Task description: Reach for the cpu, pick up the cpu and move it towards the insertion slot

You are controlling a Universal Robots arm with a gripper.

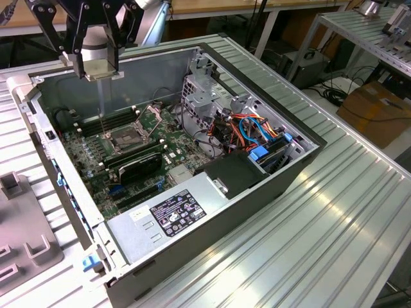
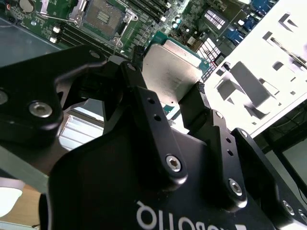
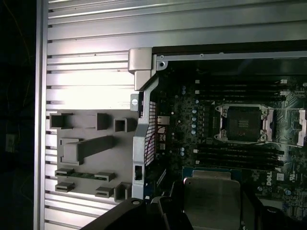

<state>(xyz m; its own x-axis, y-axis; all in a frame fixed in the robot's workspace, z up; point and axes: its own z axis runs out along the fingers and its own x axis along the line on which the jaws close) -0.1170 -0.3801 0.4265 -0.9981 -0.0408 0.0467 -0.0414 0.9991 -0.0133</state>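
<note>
At the exterior view's left, a grey moulded fixture plate (image 1: 26, 247) with raised blocks is lying on the ribbed aluminium worktop (image 1: 321, 212), whose long grooves are catching bright reflections. Beside it, the open computer case (image 1: 270, 186) is resting flat, its matt grey steel walls framing a green motherboard (image 1: 96, 160) crowded with small parts. The black pincer (image 1: 96, 38) is hanging above the case's far left corner, over the board. In the second wrist view its two black, bolted fingers (image 2: 151, 120) are clamping the cpu (image 2: 170, 72) by opposite edges; the cpu is a thin square with a brushed, pale silvery face and is riding above the board, clear of it. In the first wrist view the cpu (image 3: 211, 201) is sitting near the insertion slot (image 3: 242, 123) but apart from it, with long dark memory slots (image 3: 240, 154) lying between them. The insertion slot (image 1: 131, 133) is showing a shiny metal frame around a dark square centre. Further right, a grey power-supply box (image 1: 173, 218) with a label is filling the near corner, and blue and orange cables (image 1: 260, 131) are bundling by a metal drive cage (image 1: 202, 90). Beyond, on the right, a cardboard box (image 1: 379, 106) is sitting on the floor near a metal rack (image 1: 366, 32).
</note>
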